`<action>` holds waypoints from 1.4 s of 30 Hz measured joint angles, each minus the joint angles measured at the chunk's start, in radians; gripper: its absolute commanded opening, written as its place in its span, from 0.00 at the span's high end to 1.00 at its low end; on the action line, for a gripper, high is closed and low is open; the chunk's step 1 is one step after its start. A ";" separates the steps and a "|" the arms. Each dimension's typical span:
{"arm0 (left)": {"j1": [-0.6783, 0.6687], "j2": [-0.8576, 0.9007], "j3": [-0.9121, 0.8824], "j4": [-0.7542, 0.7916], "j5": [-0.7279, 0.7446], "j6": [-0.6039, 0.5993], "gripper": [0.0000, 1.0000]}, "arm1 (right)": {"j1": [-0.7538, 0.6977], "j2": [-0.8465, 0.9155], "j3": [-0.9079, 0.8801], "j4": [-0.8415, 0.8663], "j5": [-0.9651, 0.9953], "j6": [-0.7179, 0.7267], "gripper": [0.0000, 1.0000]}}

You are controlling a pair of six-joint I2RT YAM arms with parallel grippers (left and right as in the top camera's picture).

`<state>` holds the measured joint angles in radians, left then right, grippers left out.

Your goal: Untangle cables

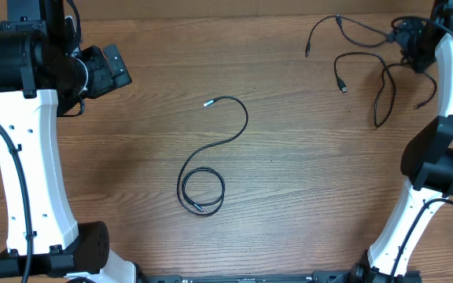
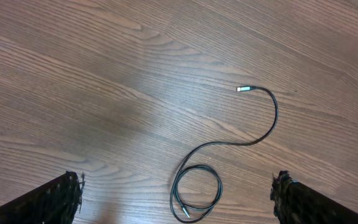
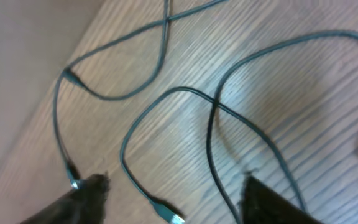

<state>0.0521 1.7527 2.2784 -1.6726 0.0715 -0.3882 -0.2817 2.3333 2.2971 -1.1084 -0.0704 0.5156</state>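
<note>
The right gripper (image 3: pixel 173 190) hangs low over the far right corner of the wooden table (image 1: pixel 132 157), its two dark fingers spread apart with nothing pinched between them. Its own wrist camera shows what the overhead cannot: thin black cords crossing one another (image 3: pixel 213 102) on the wood right under the open jaws, and a small plug end (image 3: pixel 174 217) lying between the fingertips. From above, that same bunch of cables (image 1: pixel 384 69) sprawls in loose loops just left of the gripper, a few plug ends trailing out towards the table's middle. The right arm (image 1: pixel 447 71) runs up the right edge, bent at the elbow and reaching to the back corner. The left gripper (image 2: pixel 179 193) is held high with its fingers spread as wide as they go, holding nothing; the left arm (image 1: pixel 30 165) stands along the left edge, its wrist turned inward at the back. Its camera looks down on a single separate cable (image 2: pixel 277 115), well apart from the bunch, lying mid-table: a silver-tipped plug (image 2: pixel 243 89) at one end, a sweeping curve, then a small coil (image 2: pixel 196 193).
</note>
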 measured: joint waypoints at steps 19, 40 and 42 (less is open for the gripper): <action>0.000 0.000 0.000 0.000 0.000 0.000 0.01 | 0.001 0.000 -0.104 -0.177 0.011 0.008 0.96; 0.000 0.000 0.000 0.019 0.000 0.000 0.00 | 0.023 0.000 -0.163 -0.245 0.008 0.008 0.96; 0.000 0.000 0.000 0.019 0.000 0.000 0.00 | 0.032 0.000 -0.174 -0.238 0.008 0.008 0.96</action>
<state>0.0521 1.7527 2.2784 -1.6539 0.0715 -0.3878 -0.2501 2.3333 2.1235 -1.3464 -0.0628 0.5232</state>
